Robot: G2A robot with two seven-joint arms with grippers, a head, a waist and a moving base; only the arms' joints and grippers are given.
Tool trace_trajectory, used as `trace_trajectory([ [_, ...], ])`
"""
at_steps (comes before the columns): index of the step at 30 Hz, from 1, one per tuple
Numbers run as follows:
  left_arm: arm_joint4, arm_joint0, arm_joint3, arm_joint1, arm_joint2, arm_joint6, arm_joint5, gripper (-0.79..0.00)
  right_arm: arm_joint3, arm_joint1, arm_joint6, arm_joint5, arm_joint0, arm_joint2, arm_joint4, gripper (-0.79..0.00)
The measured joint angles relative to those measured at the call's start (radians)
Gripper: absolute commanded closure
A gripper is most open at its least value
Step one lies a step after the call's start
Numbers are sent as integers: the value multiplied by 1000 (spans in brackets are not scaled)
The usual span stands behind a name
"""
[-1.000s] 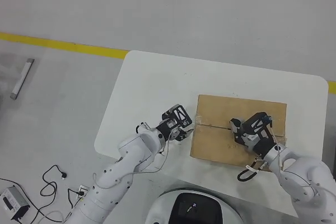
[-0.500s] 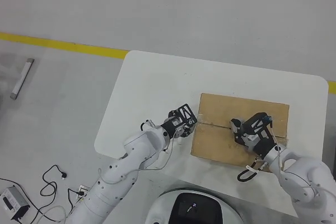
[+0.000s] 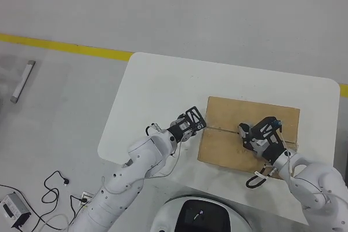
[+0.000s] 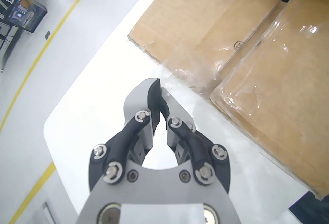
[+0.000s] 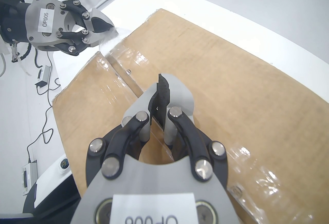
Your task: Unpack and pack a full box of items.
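Top view: the box [image 3: 249, 133] is on the 3 o'clock half of the bench [image 3: 162, 87], flaps closed. Clear tape [image 4: 177, 79] runs along the middle seam and wraps over the box's 9 o'clock edge.

The left gripper [image 4: 158, 87] is at that 9 o'clock edge, at the end of the seam, pressed together and pinching the loose tape end. We see the same pinch from the right wrist view, left gripper [image 5: 111, 29] with a wisp of tape at its tips.

The right gripper [image 5: 162, 86] is over the box top, on the seam near the middle, fingers pressed together with nothing between them. We can't tell if it bears down on the lid or just sits above it.

We judge the step as peeling the tape to open the box; unpacking hasn't started.

Risks from here:
- The pinch is on a thin tab, so the tape may slip out or tear short.
- A pull toward 9 o'clock may drag the box along the bench if the right gripper isn't pinning it.
- A steep peel may rip cardboard off the flap.
- The right gripper sits on the seam, so it may block the peel.
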Motion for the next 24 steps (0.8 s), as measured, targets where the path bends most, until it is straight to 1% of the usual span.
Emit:
trace_trajectory([
  [11,43,69,-167,7,-41,-30,46,0,1,-4,2,14,8,-6,-5,0],
  [20,25,103,-252,10,-81,-59,42,0,8,-8,13,23,15,-21,-13,0],
  [23,24,112,-264,10,-85,-62,37,-74,14,-10,15,29,19,-26,-13,0],
  [24,25,114,-265,10,-84,-62,36,-135,15,-11,16,31,21,-28,-13,0],
])
